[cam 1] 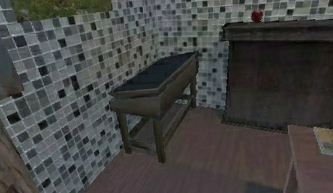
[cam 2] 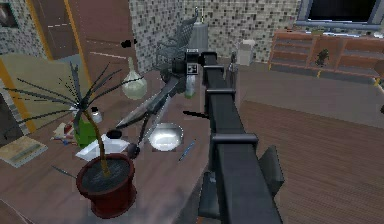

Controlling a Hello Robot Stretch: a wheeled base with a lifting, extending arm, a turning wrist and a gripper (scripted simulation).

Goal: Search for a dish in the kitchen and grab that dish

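You've found the dish (cam 2: 165, 136): it lies on the worktop (cam 2: 168, 188), just beside the arm, and the reach looks to be in hand. The pincer (cam 2: 150, 118) sits near it; you cannot tell its set, or whether it holds anything. Next you'll likely need a careful approach to the rim, past the bottle (cam 2: 88, 128) and flask (cam 2: 134, 84). The dish looks empty; the pot (cam 2: 106, 186) holds a spiky plant.

The brown wooden table (cam 2: 165, 195) carries a potted plant (cam 2: 107, 186) at its near edge and a green bottle (cam 2: 87, 131) just behind it. A book (cam 2: 22, 151) lies at the left edge, a shallow metal dish (cam 2: 166, 137) mid-table and a round-bellied glass flask (cam 2: 134, 86) farther back.
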